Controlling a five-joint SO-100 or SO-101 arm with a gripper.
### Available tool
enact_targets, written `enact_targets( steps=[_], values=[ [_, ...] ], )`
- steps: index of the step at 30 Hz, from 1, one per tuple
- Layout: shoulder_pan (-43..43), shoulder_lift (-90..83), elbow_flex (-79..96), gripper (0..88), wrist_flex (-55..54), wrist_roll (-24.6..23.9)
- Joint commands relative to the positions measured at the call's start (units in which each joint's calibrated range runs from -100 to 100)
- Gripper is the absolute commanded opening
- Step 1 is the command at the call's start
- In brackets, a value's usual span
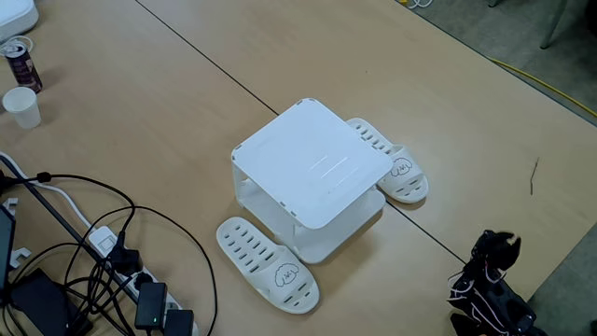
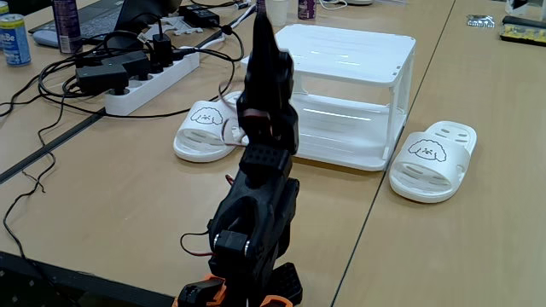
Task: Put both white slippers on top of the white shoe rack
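Both white slippers [image 1: 269, 263] [image 1: 392, 161] flank the white shoe rack [image 1: 312, 163], off its bare top, so neither is placed. The pincer's opening cannot be told; it seems to hold nothing.

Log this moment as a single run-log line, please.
slippers: both on table, flanking rack | rack: top bare | arm: raised, holding nothing seen | gripper: state unclear

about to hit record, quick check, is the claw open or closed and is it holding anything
Claw: cannot be told whether open or closed; it holds nothing. Both white slippers lie on the table.
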Motion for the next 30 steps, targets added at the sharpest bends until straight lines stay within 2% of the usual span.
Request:
enact_targets(
  steps=[1, 4, 8, 11, 17, 20, 25, 27, 30],
  values=[
    [0.41, 1.62, -16.20, 0.7, 31.59, 0.42],
    [0.41, 2.79, -24.86, 0.7, 48.50, 0.42],
    [0.41, 10.70, -37.22, 0.7, 61.53, 0.42],
    [0.41, 20.30, -47.41, 0.7, 65.75, 0.42],
    [0.41, 43.27, -68.61, 0.7, 66.10, 0.42],
    [2.30, 50.33, -72.04, 0.7, 67.22, 0.42],
    [3.87, 53.28, -71.41, 0.8, 84.82, 0.42],
    [1.65, 53.11, -69.87, 0.8, 90.95, 0.42],
    [-5.59, 53.11, -67.35, 0.8, 93.71, 0.42]
  ],
)
